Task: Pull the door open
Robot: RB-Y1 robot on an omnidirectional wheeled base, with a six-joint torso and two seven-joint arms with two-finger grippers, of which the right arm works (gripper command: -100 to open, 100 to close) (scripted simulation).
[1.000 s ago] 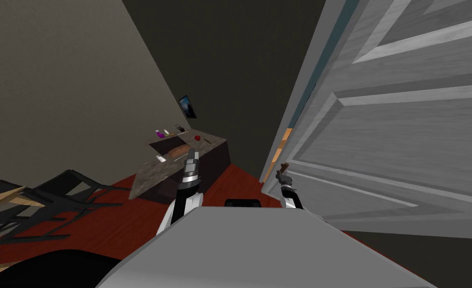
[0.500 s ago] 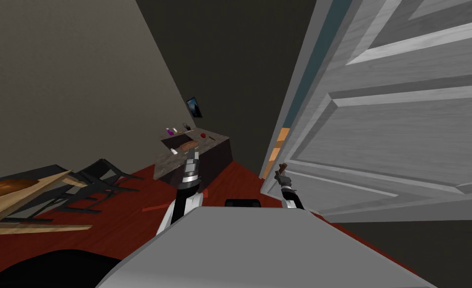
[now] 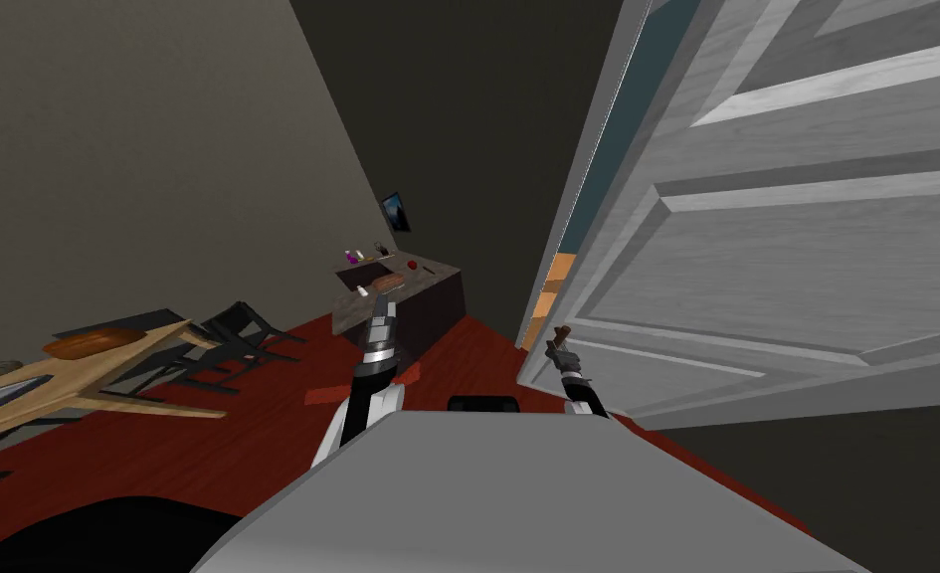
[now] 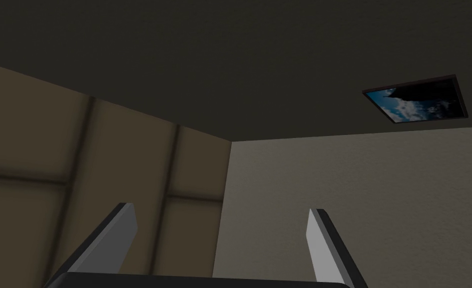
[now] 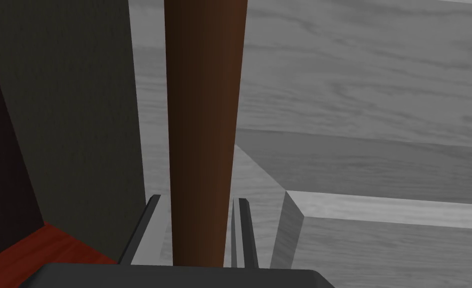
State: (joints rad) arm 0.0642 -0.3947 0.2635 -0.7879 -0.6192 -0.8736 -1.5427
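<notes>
A light grey panelled door [image 3: 786, 249] stands ajar on the right of the head view, with a gap along its free edge. Its brown handle [image 5: 202, 125] runs straight up between my right fingers in the right wrist view, and shows small in the head view as the handle [image 3: 562, 332]. My right gripper [image 3: 560, 345] is shut on that handle, its fingers pressing both sides, close to the door's grey face [image 5: 369, 110]. My left gripper [image 3: 386, 316] is held up in front of my chest, away from the door, open with nothing between its fingers [image 4: 125, 235].
A dark counter [image 3: 408, 293] with small items stands ahead by the dark wall. A wooden table [image 3: 80, 373] and black chairs [image 3: 229, 338] lie at the left on the red floor [image 3: 259, 428]. The door's edge is close on my right.
The whole head view has shifted: the counter, chairs and table slid right and farther off as I moved. The gap at the door's edge has widened. My right gripper stays on the handle.
</notes>
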